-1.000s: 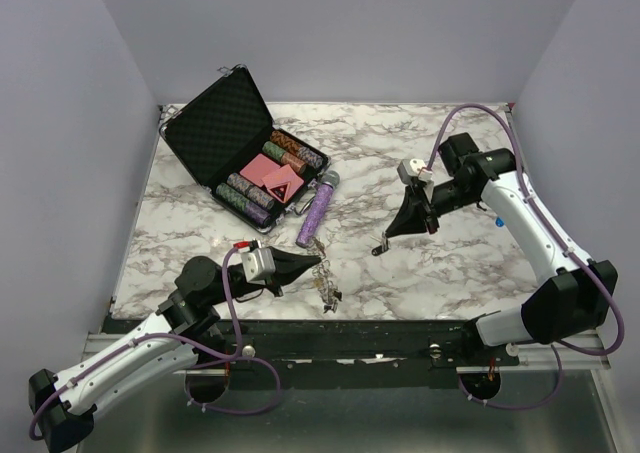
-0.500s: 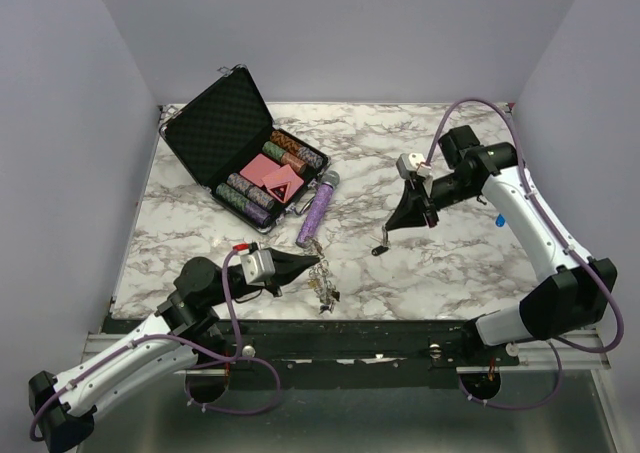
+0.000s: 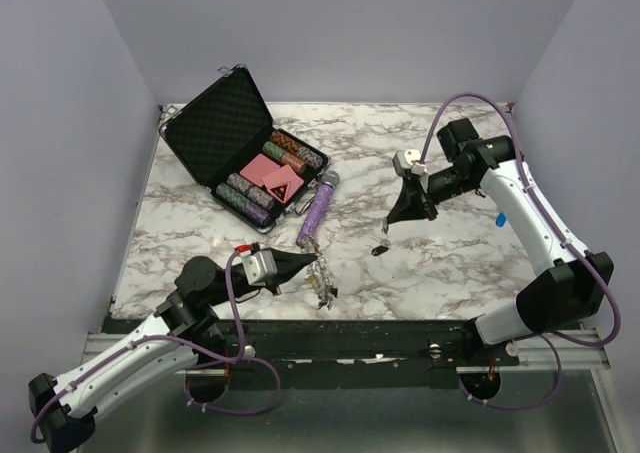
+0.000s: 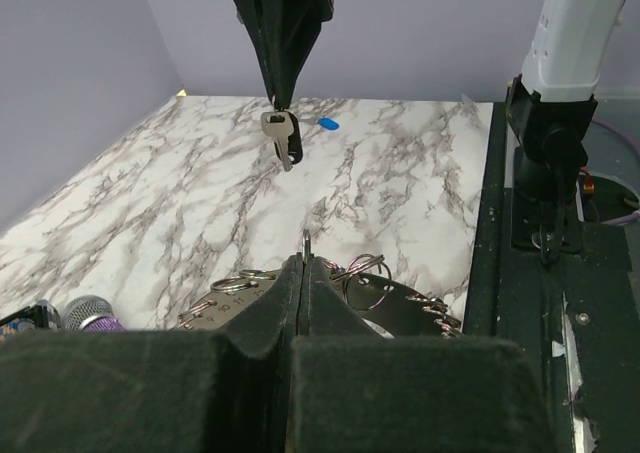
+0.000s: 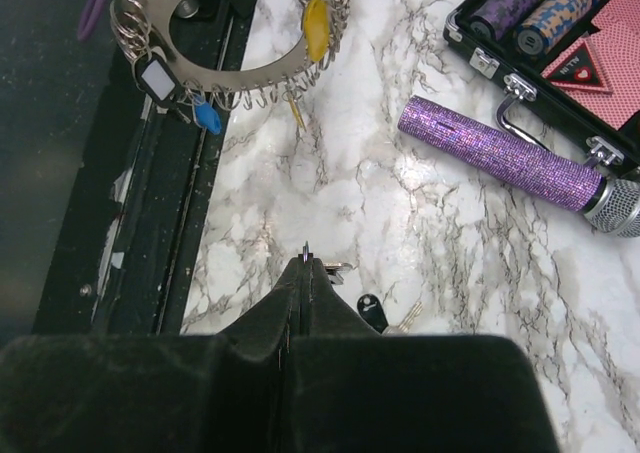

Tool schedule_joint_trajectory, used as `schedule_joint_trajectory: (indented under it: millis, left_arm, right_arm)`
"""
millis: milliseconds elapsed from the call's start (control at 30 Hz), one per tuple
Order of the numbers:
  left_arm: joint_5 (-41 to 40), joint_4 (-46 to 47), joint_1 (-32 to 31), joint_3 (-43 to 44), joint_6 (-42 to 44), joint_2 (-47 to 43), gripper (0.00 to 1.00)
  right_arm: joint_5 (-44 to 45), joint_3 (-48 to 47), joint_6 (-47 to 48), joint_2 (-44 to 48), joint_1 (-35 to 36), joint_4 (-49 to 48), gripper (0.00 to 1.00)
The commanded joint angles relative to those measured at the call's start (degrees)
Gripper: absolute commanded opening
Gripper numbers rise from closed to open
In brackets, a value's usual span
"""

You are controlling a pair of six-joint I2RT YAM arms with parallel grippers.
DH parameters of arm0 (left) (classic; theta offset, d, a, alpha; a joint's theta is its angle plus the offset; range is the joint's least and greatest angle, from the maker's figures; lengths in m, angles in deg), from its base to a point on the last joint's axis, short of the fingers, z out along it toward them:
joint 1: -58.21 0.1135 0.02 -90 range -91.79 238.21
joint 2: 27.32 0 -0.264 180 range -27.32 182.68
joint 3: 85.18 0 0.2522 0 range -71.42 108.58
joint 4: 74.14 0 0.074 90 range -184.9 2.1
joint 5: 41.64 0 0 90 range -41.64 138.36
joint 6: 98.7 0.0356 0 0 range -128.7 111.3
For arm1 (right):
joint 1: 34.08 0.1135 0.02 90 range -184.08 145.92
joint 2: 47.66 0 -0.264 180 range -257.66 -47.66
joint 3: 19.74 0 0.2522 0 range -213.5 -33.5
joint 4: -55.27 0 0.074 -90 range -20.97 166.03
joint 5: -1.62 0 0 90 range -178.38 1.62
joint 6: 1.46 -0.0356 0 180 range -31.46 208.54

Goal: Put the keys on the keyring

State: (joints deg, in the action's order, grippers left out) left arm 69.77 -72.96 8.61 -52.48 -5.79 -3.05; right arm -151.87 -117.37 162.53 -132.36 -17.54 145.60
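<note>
My left gripper (image 3: 312, 264) is shut near the table's front edge, its tips pinching a small split ring of the keyring (image 3: 322, 283). In the left wrist view the gripper (image 4: 303, 259) hides much of the keyring (image 4: 405, 311), a silver ring lined with small loops. Above the table's middle right, my right gripper (image 3: 389, 228) is shut on a small ring with two keys (image 3: 380, 246) dangling under it. The right wrist view shows that gripper (image 5: 305, 262), a black-headed key (image 5: 372, 311), and the keyring (image 5: 150, 35) farther off with yellow and blue caps.
An open black case (image 3: 245, 158) holding poker chips and cards sits at the back left. A purple glittery microphone (image 3: 316, 213) lies beside it, between the two grippers. A small blue piece (image 3: 499, 218) lies near the right arm. The dark front rail (image 3: 400, 338) borders the table.
The right gripper has moved slightly away from the front edge. The left gripper and keyring have hardly moved.
</note>
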Motion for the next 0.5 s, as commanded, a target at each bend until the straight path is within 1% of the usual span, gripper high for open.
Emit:
schedule_joint_trajectory:
  millis: [0, 233, 467]
  left_arm:
    - [-0.9, 3.4, 0.4, 1.0, 1.6, 0.2, 0.0]
    - [0.3, 2.2, 0.4, 2.5, 3.8, 1.5, 0.0]
    - [1.6, 0.7, 0.6, 5.0, 7.0, 4.0, 0.0]
  right_arm:
    - [-2.1, 2.0, 1.2, 1.6, 0.8, 4.8, 0.01]
    - [-1.3, 1.1, 3.2, 3.0, 4.4, 4.7, 0.01]
    - [3.2, 2.8, 5.7, 4.8, 10.4, 4.7, 0.0]
